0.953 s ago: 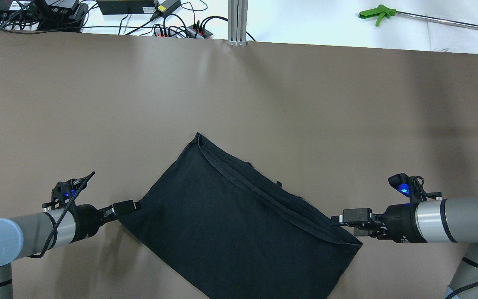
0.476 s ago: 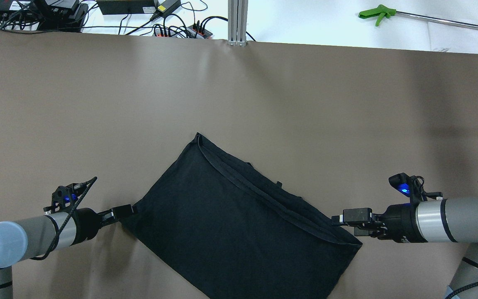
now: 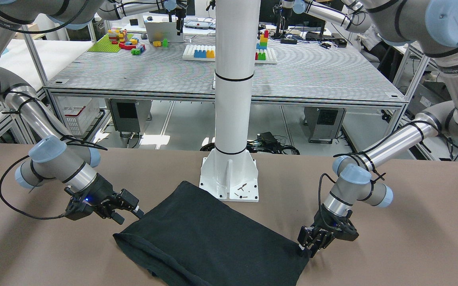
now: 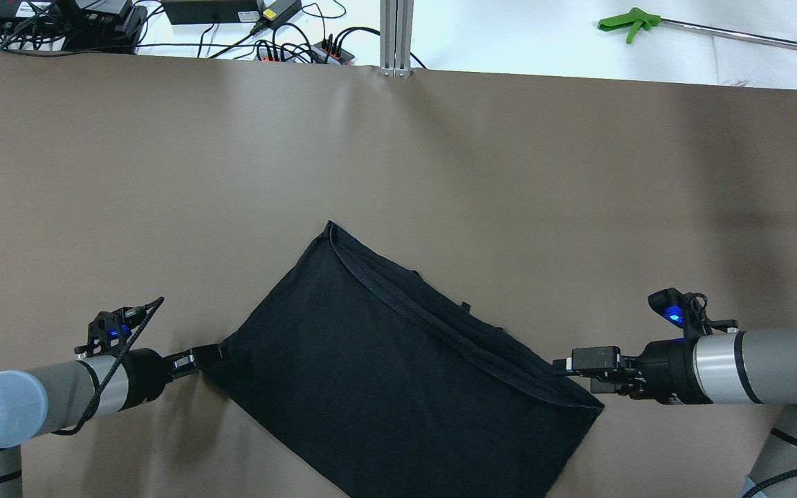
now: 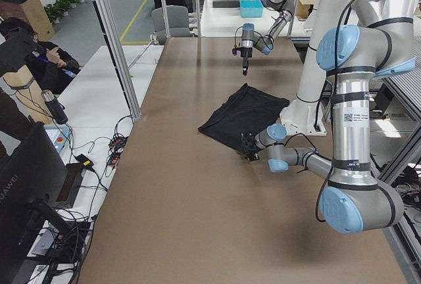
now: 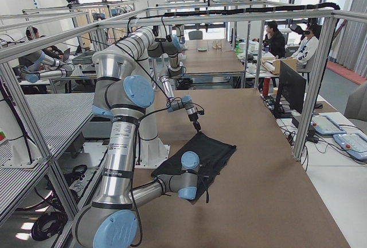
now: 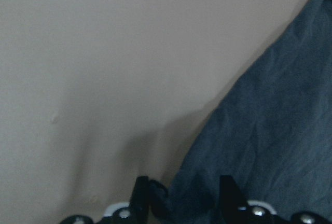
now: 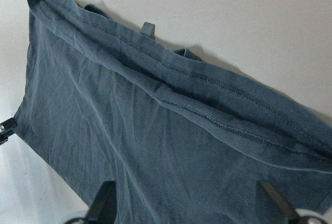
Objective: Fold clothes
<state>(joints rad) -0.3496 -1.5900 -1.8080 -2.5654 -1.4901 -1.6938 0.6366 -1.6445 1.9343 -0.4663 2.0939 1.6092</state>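
1. Black garment (image 4: 398, 366) lies flat on the brown table (image 4: 440, 173), at 6 o'clock in the overhead view (set askew).
2. Left gripper (image 4: 208, 354) is at its 9 o'clock corner, fingers astride the cloth; possibly clamped, cannot tell.
3. Right gripper (image 4: 568, 366) is at its 3 o'clock corner, jaws wide apart.

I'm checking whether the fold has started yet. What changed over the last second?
The left gripper lowered slightly and began closing at the black garment's left corner. In the wrist view its fingers straddle that corner, but whether they clamp it cannot be told. The right gripper stayed open at the opposite corner, and the garment lies flat as before.
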